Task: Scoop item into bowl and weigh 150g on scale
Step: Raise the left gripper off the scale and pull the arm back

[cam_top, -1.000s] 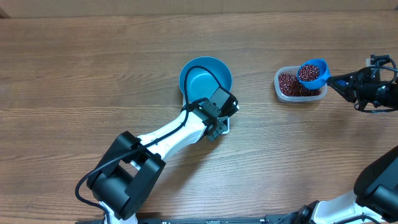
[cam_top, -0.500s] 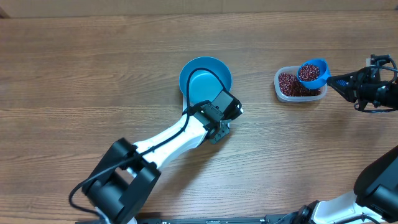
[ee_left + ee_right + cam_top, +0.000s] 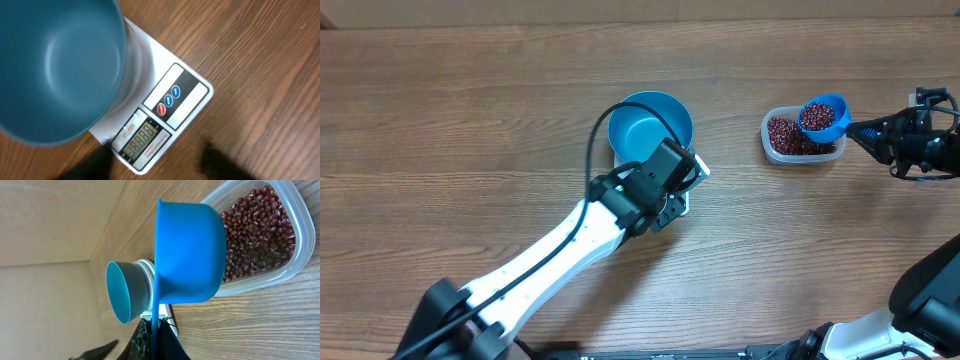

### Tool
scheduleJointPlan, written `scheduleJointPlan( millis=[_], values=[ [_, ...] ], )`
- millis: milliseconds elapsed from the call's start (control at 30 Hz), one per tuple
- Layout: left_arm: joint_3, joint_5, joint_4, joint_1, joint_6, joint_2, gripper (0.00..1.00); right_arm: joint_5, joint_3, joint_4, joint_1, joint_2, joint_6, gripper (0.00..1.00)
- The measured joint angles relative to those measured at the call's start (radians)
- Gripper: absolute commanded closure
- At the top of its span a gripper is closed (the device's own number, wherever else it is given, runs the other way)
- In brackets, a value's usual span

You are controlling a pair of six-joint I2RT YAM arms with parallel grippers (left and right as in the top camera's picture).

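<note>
- The bowl [image 3: 650,122] sits on the scale [image 3: 186,99] around the middle of the table [image 3: 460,110], and it has nothing in it.
- The scale's display faces the near side. Its digits are lit, but I can't read them.
- The left gripper [image 3: 675,198] hangs over the near edge of the scale. Its fingers [image 3: 95,165] are spread apart on either side of the display strip and grip nothing.
- Off to the right, well apart from the bowl, a clear tub [image 3: 775,150] holds most of the beans [image 3: 783,135].
- The right gripper [image 3: 873,131] comes in from the far right edge and is clamped on the handle of a small blue scoop [image 3: 825,118].
- The scoop is held just above the right end of the tub, cup upward, with a load of beans in it.
</note>
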Motion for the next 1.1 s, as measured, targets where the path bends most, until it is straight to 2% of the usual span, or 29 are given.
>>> scheduleJointPlan(
  millis=[467, 700, 833, 1100],
  values=[
    [0.0, 0.005, -0.109, 0.009, -0.082, -0.274, 0.0, 0.0, 0.0, 0.0, 0.0, 0.0, 0.0, 0.96],
    [0.021, 0.084, -0.306, 0.104, -0.104, -0.346, 0.0, 0.0, 0.0, 0.002, 0.0, 0.0, 0.0, 0.96],
    [0.065, 0.14, -0.44, 0.17, -0.072, -0.347, 0.0, 0.0, 0.0, 0.002, 0.0, 0.0, 0.0, 0.96],
    [0.077, 0.296, -0.458, 0.312, 0.097, -0.348, 0.0, 0.0, 0.0, 0.001, 0.0, 0.0, 0.001, 0.96]
  ],
)
